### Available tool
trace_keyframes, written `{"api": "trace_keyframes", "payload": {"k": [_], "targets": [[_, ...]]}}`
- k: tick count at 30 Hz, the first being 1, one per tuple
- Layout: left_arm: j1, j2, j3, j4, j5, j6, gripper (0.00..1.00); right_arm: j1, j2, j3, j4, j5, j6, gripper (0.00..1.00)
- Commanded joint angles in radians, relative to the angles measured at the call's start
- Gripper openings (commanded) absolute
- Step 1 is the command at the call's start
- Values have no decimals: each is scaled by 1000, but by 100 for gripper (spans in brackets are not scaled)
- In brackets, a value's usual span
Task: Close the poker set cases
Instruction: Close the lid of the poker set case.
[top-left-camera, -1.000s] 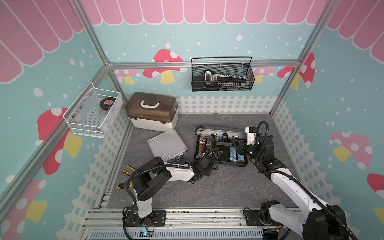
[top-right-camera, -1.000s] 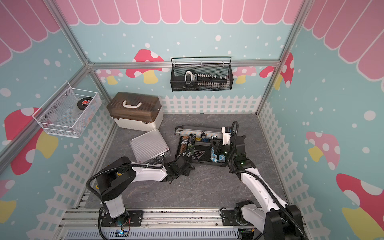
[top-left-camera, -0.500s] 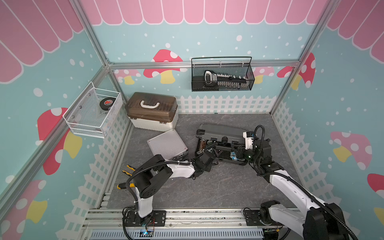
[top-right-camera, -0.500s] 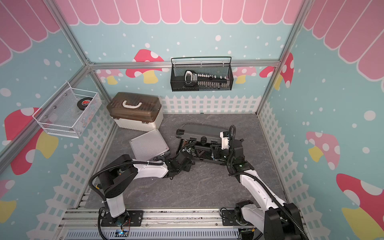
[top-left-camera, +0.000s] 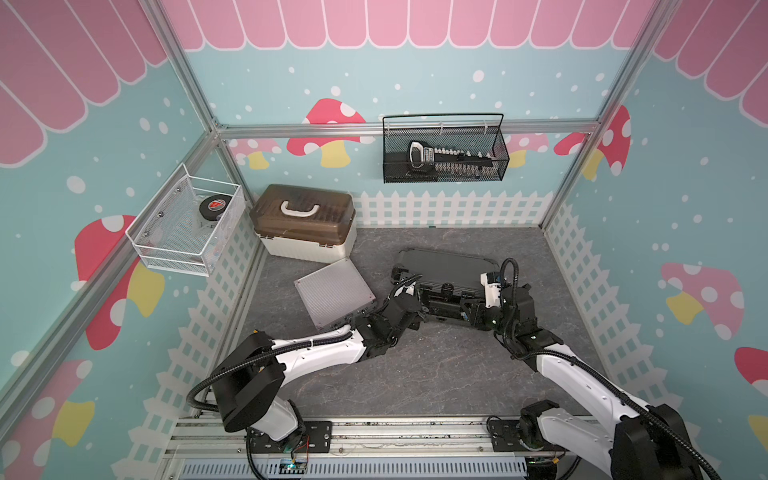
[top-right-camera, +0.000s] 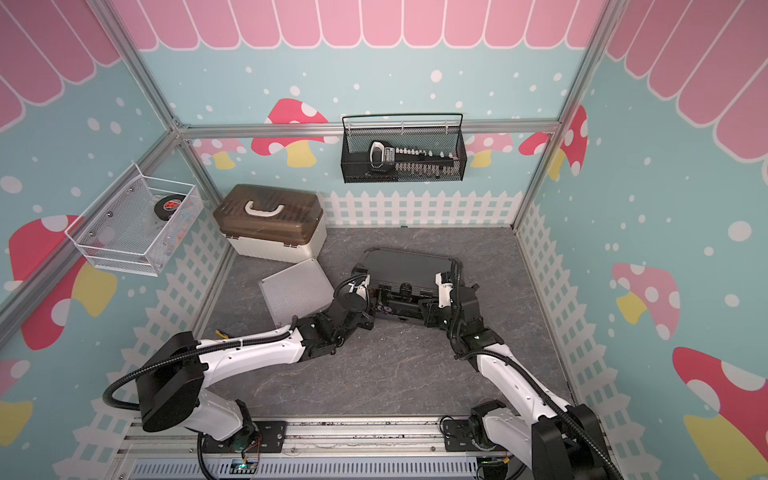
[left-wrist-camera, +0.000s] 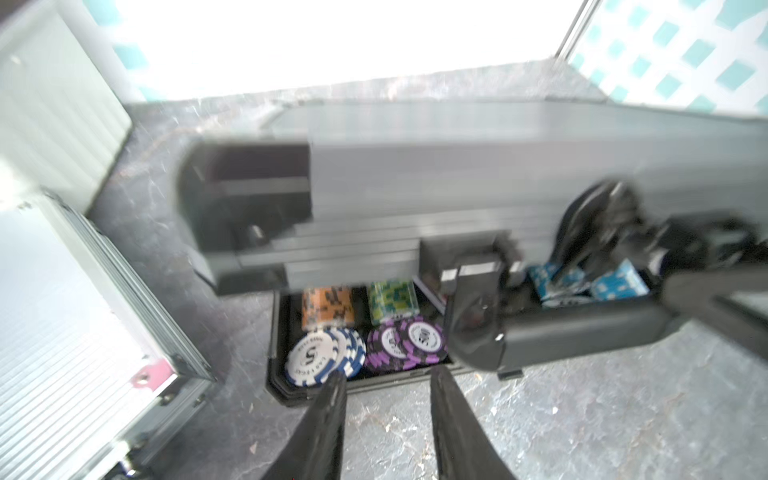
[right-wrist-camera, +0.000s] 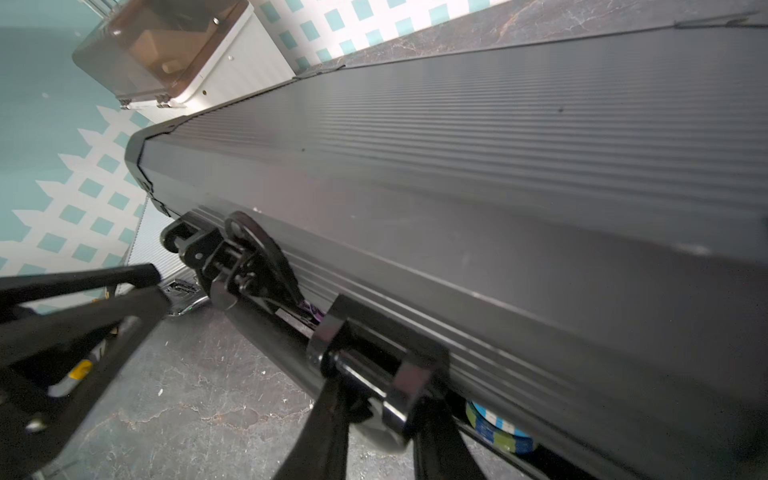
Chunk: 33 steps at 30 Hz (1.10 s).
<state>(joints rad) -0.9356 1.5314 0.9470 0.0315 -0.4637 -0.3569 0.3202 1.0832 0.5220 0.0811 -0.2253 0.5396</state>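
The dark-grey ribbed poker case (top-left-camera: 446, 266) (top-right-camera: 405, 266) lies mid-floor. Its lid (right-wrist-camera: 498, 145) is tilted low over the base, and the gap shows chips (left-wrist-camera: 324, 353). My right gripper (top-left-camera: 471, 309) (right-wrist-camera: 380, 395) is at the lid's front edge, shut on a black latch (right-wrist-camera: 374, 365). My left gripper (top-left-camera: 417, 309) (left-wrist-camera: 386, 374) stands open at the base's front left corner, holding nothing. To the left, the silver ribbed case (top-left-camera: 334, 297) (left-wrist-camera: 62, 353) lies flat with its lid down.
A white box with a brown lid (top-left-camera: 305, 224) stands at the back left, close behind the silver case. A black wire basket (top-left-camera: 444, 149) hangs on the back wall. A white wire basket (top-left-camera: 187, 224) hangs on the left wall. White fence panels edge the floor.
The dark case's lid has swung down from upright to nearly flat, and my right gripper came down with it. My left gripper moved up to the case's front left corner.
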Motion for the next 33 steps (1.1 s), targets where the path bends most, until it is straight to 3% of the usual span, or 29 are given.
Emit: {"api": "trace_keyframes", "payload": {"k": [1,15,33], "targets": [[5,-9,96,-66,-25,68,38,29,68,-15,35,112,-53,23],[79,276,400,-178,134,86,39,89,96,-29,30,166,-49,22],[110,441,429,-180,232,15,36,121,160,-14,4,209,-57,23]]}}
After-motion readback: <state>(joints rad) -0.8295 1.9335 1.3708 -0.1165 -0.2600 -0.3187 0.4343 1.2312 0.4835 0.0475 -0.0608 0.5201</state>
